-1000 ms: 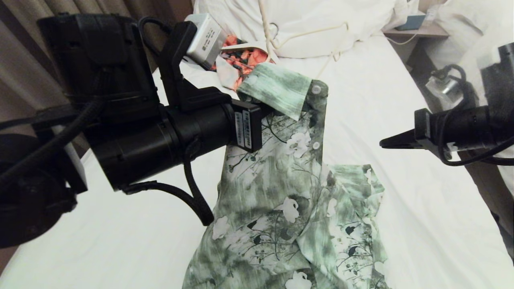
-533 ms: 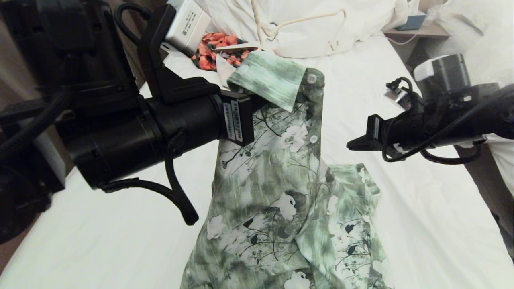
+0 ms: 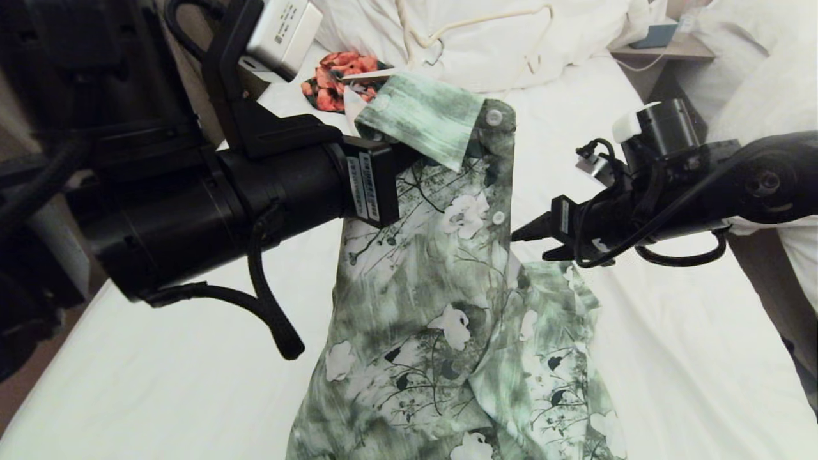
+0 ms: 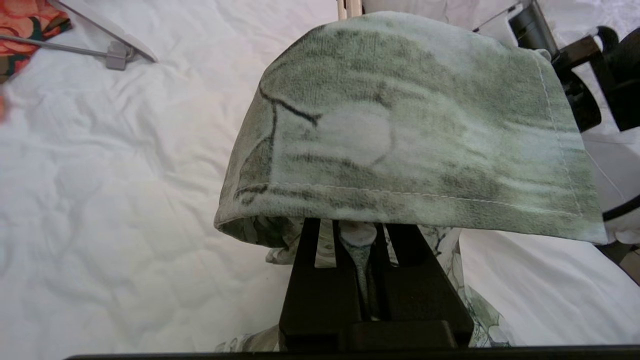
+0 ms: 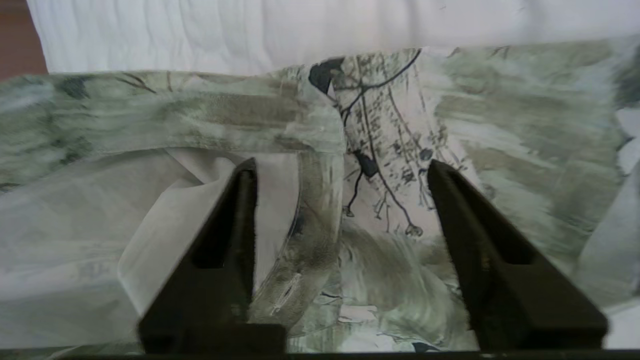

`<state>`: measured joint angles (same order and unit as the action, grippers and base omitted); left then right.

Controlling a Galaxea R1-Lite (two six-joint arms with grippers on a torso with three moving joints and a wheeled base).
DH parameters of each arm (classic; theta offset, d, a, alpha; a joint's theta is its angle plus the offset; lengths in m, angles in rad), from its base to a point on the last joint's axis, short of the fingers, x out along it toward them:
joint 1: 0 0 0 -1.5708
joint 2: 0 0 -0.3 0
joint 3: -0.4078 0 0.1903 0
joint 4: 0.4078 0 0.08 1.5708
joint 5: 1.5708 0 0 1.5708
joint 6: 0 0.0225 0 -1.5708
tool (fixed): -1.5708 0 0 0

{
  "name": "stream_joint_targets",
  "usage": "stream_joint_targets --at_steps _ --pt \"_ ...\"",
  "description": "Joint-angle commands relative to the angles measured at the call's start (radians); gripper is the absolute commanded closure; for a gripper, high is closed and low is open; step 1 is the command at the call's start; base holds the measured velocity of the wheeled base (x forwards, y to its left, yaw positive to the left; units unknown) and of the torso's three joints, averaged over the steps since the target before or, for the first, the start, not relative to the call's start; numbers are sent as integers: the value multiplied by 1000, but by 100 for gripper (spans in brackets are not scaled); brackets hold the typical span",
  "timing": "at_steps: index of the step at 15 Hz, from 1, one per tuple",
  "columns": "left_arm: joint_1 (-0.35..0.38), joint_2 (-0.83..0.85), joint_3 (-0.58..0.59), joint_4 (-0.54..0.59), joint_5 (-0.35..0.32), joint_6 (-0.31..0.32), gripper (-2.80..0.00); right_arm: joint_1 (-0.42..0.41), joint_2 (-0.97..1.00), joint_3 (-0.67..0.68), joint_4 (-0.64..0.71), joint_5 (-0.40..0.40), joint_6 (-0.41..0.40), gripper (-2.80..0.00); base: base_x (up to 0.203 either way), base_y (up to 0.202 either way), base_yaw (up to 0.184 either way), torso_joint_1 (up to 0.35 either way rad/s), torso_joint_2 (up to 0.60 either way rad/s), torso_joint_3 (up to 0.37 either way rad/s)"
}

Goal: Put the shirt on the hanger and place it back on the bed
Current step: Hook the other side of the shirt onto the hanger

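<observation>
The right gripper (image 3: pixel 521 237) has swung in and spread its 2 fingers wide, empty, beside the shirt (image 3: pixel 447 306), whose collar the left gripper (image 4: pixel 367 250) pinches above the bed (image 3: pixel 671 332); a second grasp looks imminent.

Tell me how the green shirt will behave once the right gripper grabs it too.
Probably floppy: the shirt hangs in loose folds from the shut left gripper. Likely light: a small pinch lifts it. It may sag between grips when the open right gripper closes on it.
</observation>
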<state>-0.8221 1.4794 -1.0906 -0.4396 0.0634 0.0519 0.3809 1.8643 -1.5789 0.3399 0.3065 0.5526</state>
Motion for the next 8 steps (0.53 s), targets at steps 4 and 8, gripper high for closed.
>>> stream_joint_targets --at_steps 4,8 --pt "1 -1 0 -5 1 0 0 36 36 4 -21 2 35 -280 0 0 0 0 0 0" --pt "1 -8 0 -5 1 -1 0 56 55 66 -201 7 69 -280 0 0 0 0 0 0"
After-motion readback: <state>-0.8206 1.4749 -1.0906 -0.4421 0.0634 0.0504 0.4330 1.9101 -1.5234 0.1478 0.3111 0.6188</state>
